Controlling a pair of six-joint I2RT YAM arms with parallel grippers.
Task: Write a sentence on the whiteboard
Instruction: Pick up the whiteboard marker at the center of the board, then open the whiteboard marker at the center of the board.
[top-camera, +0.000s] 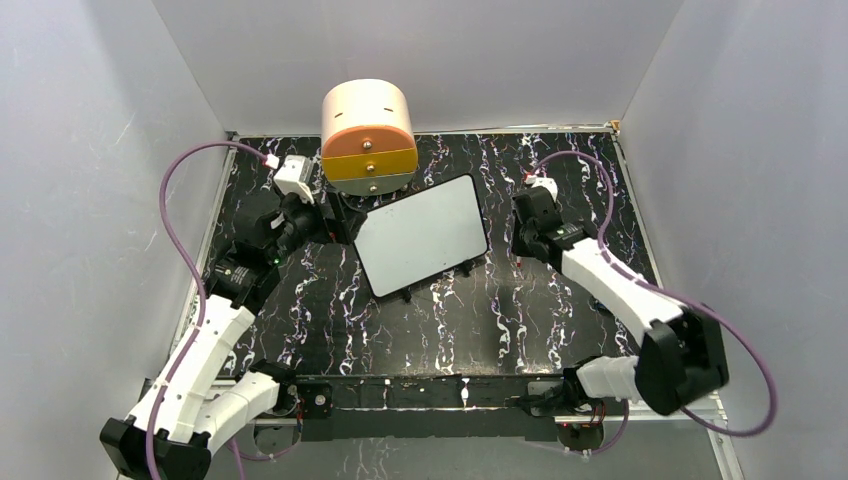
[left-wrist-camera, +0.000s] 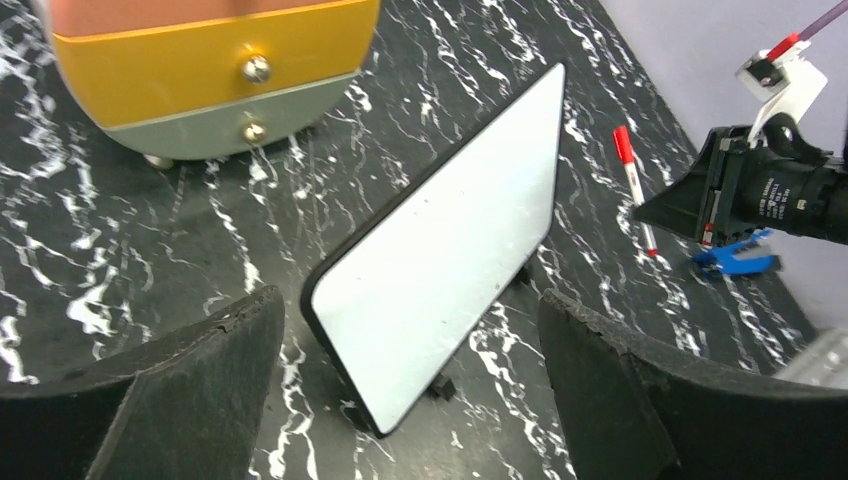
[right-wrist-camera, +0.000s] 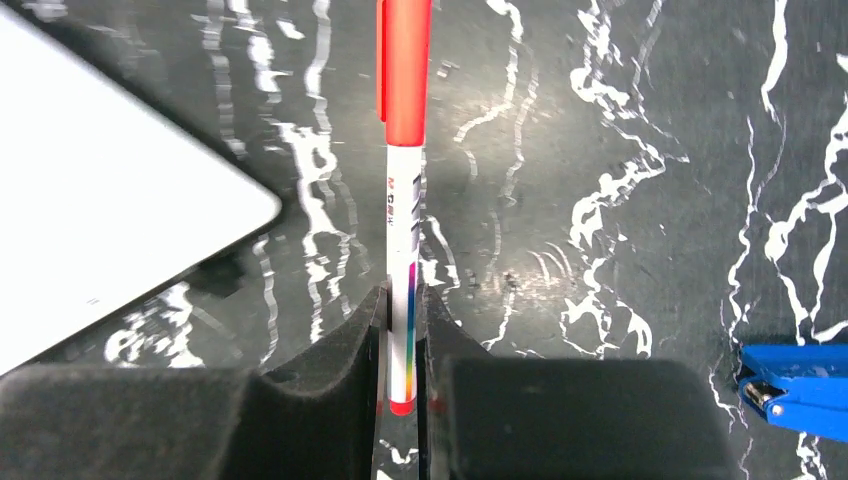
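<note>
Bench (top-camera: 500, 320): black with white marbling; carries everything below.
Left hand (left-wrist-camera: 408, 300): dark fingers (left-wrist-camera: 180, 380) spread wide at the bottom of the left wrist view; the whiteboard's near corner is seen in the gap beyond them, not touched.
Right hand (right-wrist-camera: 403, 300): pressed together on the marker, pinching the tail end of its white barrel at lower centre of the right wrist view.
Marker (right-wrist-camera: 405, 200): red cap pointed toward the top of the frame, away from the hand. Whether it rests on the bench cannot be told.
Blue clip (right-wrist-camera: 800, 385): lies on the bench at lower right of the right wrist view, apart from the marker.
Whiteboard (top-camera: 422, 235): found at the centre of the top view, between the two hands and turned askew; the face is seen plain white, with small black feet under its lower edge.
Drawer unit (top-camera: 368, 135): round, pink over orange and grey fronts; stands at upper centre, just beyond the whiteboard's upper left corner.
</note>
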